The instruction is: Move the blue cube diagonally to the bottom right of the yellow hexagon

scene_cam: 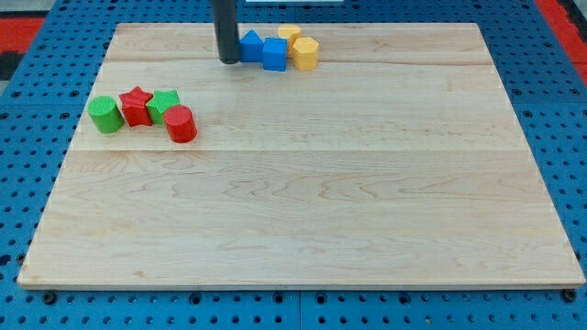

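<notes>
The blue cube (274, 53) sits near the top of the wooden board (303, 211), touching the yellow hexagon (304, 53) on its right. A blue triangular block (250, 46) touches the cube's left side. A second yellow block (289, 35) stands just behind the cube and the hexagon. My tip (229, 60) rests on the board just left of the blue triangular block, about one block width left of the cube.
A cluster stands at the view's left: a green cylinder (105, 114), a red star (137, 105), a green block (164, 104) and a red cylinder (181, 124). A blue pegboard (27, 165) surrounds the board.
</notes>
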Tool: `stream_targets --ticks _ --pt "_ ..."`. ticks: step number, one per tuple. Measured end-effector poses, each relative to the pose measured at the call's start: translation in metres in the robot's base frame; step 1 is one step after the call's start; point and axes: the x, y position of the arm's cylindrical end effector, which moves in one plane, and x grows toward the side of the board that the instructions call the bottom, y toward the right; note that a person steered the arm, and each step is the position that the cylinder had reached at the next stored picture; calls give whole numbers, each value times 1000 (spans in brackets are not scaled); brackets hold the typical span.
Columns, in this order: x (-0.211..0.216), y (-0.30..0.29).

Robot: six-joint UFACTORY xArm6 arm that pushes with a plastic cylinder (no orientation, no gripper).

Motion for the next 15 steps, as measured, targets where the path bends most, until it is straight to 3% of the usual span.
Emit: stream_targets --ticks 1,3,5,7,9,10,11,12,13,14,15 --pt "-29 -25" --pt "-4 46" --pt "-36 50" --pt "-9 64" --pt "1 128" --pt "7 131" --pt "36 143" --pt "41 138" --pt "14 144" --pt "-16 122" --pt "-11 87"
